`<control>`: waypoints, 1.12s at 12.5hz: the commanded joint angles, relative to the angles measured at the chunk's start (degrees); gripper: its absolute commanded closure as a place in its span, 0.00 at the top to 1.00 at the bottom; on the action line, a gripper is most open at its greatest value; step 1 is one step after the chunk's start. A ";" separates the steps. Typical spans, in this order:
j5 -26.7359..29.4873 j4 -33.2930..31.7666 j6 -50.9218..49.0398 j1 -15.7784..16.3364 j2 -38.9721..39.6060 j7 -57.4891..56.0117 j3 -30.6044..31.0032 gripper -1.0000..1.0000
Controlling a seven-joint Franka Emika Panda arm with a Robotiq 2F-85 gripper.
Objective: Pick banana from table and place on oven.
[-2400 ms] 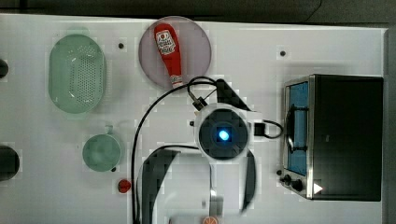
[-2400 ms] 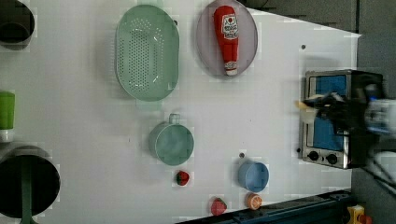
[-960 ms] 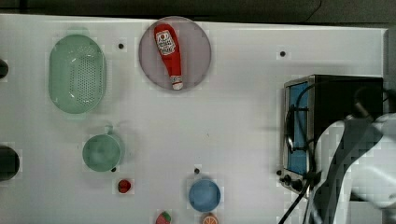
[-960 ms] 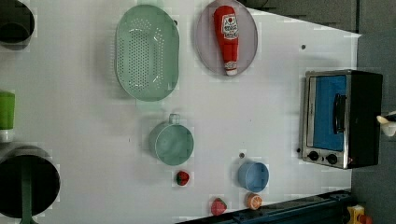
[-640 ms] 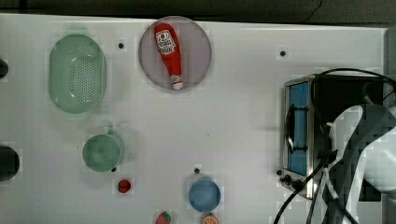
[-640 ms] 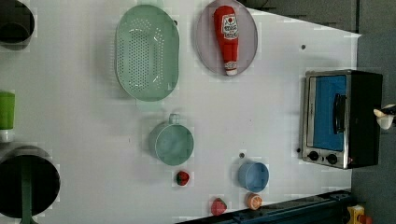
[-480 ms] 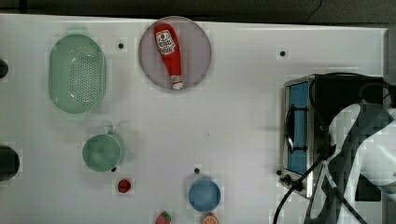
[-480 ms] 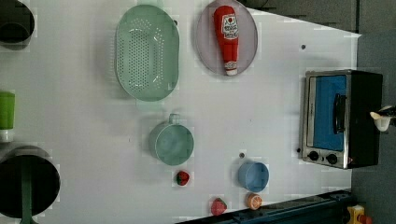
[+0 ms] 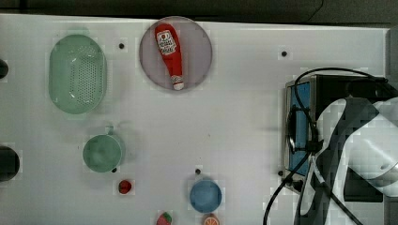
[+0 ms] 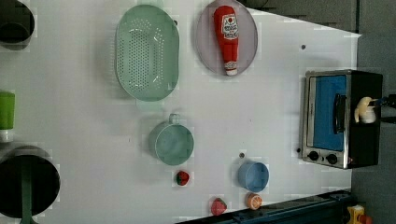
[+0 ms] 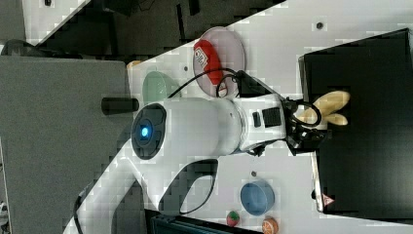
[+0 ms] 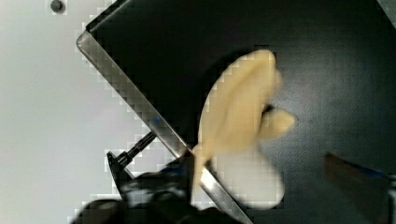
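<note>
Right view | banana [image 11: 329, 108] now lies on the oven [image 11: 363, 161] top | gripper [image 11: 311, 127] jaws have just spread, letting go | placement looks complete; retreat remains

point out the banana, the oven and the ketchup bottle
banana [image 11: 331, 103]: right view, on its long pale lobe.
oven [image 10: 329, 112]: left view, on the blue glass door.
ketchup bottle [image 9: 169, 49]: top view, on the red body.

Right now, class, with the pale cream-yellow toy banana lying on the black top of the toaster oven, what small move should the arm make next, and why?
Probably lift straight up. The pale cream-yellow toy banana lies on the black-topped toaster oven, and the gripper appears open beside it, so rising clear should avoid nudging it.
</note>
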 commanded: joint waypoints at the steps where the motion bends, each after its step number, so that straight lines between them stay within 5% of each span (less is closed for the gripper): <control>1: -1.42 2.01 -3.25 -1.11 -4.80 -3.51 -0.14 1.00; 6: -5.93 5.40 -18.99 1.63 -17.64 0.29 4.23 1.00; 14: -8.86 -4.48 -25.63 3.23 -33.14 39.14 28.37 1.00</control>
